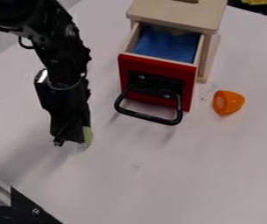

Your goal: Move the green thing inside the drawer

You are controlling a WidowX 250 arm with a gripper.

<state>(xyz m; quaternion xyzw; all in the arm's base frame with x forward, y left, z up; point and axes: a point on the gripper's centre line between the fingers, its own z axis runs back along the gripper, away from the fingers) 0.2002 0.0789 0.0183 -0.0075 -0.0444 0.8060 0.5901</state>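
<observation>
One green thing (87,137) peeks out right at the jaws of the gripper (71,139), on the side facing the drawer (157,83). Can't tell if they're wide, narrow or gripping it, tbh. Drawer's pulled open beyond the jaws, off to the view's right, probably so the piece can drop in from above onto the blue cloth (167,45).

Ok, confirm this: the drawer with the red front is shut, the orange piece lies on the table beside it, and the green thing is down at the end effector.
Not quite: the camera view shows the drawer pulled open. The orange piece does lie on the table beside it, and the green thing is down at the end effector.
</observation>
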